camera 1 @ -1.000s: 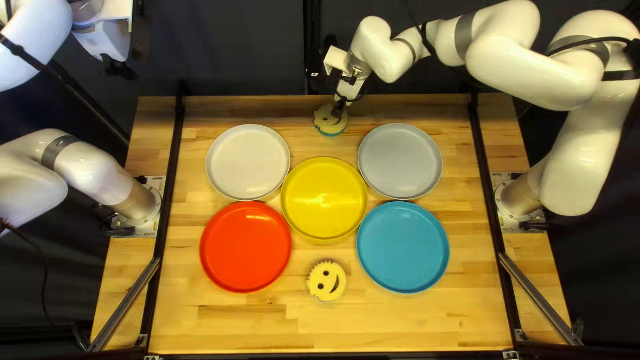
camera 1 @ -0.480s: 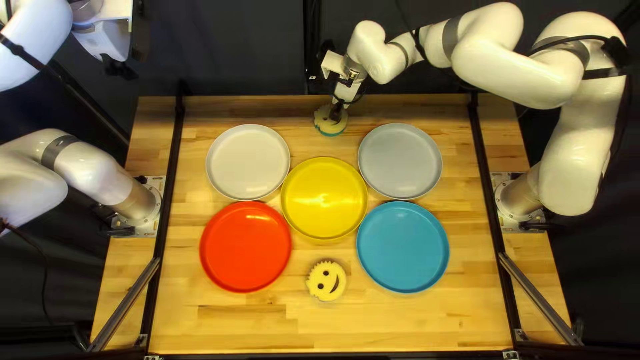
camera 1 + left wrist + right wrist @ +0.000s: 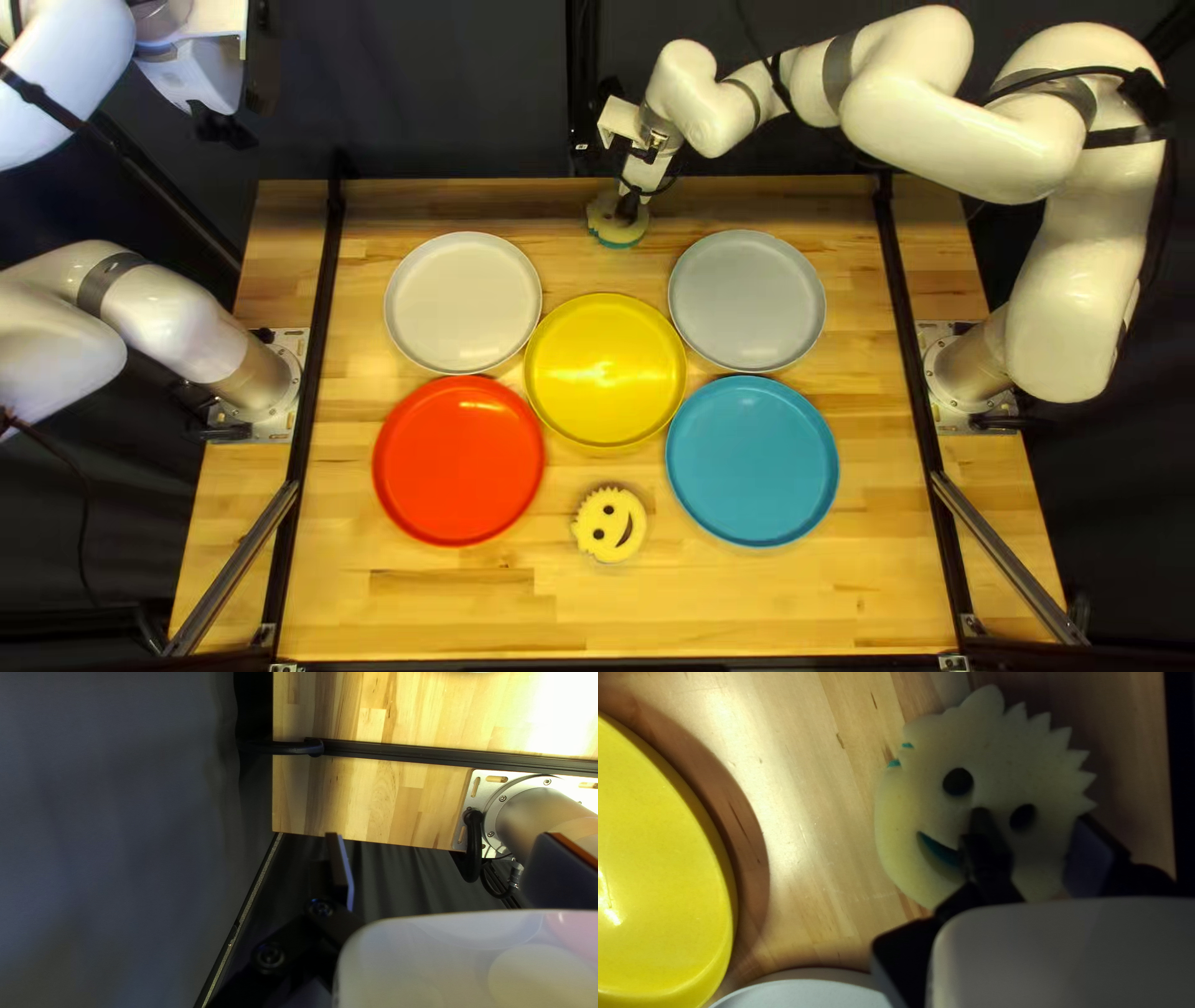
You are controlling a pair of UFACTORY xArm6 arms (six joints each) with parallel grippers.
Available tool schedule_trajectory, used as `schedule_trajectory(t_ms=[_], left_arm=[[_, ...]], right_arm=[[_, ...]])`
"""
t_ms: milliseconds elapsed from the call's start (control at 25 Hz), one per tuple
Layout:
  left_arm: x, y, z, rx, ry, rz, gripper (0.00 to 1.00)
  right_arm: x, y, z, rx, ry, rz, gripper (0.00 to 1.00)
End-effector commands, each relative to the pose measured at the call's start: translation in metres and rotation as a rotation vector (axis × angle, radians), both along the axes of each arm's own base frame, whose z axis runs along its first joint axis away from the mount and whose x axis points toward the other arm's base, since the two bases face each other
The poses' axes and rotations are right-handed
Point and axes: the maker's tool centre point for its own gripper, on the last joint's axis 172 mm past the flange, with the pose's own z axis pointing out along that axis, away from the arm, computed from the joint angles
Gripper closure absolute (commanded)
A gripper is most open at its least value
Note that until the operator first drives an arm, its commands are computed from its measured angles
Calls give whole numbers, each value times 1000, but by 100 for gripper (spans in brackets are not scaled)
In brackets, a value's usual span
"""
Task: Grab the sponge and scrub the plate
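Presumably the layout is meant to give either arm a sponge and a plate to choose from. Nearest, a yellow, round, smiling-face foam sponge with a toothed edge lies face up on the pale wooden desk. Beyond it, a red round plate and a blue round plate flank the gap. The glossy yellow round plate sits mid-desk, likely so that both arms can reach it; farther on are a white round plate and a pale grey round plate. All lie flat, ready to scrub. At the far edge is the sponge apparently in play, a pale yellow foam face with teal backing. Right pincer is partly open over it: one finger above the face beside the smile, the other by the toothed rim. No two-sided hold seen; contact uncertain. The pincer is already closing to grip the sponge. Appearance: foam matt, finely speckled, two dark eye holes, teal showing through the mouth; looks soft, should compress. Left pincer, off the desk, is spread wide with nothing held, probably parked out of the way.
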Motion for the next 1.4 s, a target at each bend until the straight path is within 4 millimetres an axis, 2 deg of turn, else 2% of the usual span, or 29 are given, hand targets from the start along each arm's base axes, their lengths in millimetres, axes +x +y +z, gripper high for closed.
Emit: schedule_trajectory(t_ms=[40,440,600,720,840,960,1240,1400], left_arm=[[0,0,0,0,0,0,0],[0,0,0,0,0,0,0],[0,0,0,0,0,0,0],[0,0,0,0,0,0,0],[0,0,0,0,0,0,0],[0,0,0,0,0,0,0],[0,0,0,0,0,0,0],[0,0,0,0,0,0,0]], right_arm=[[-2,6,21,-17,1,9,100],[-19,10,40,-13,15,67,100],[-37,11,58,1,26,105,100],[-55,19,76,5,39,139,100],[-70,34,86,-13,57,164,100],[-82,49,80,-27,71,179,100],[-89,98,72,-60,84,284,100],[-93,109,70,-62,94,351,100]])
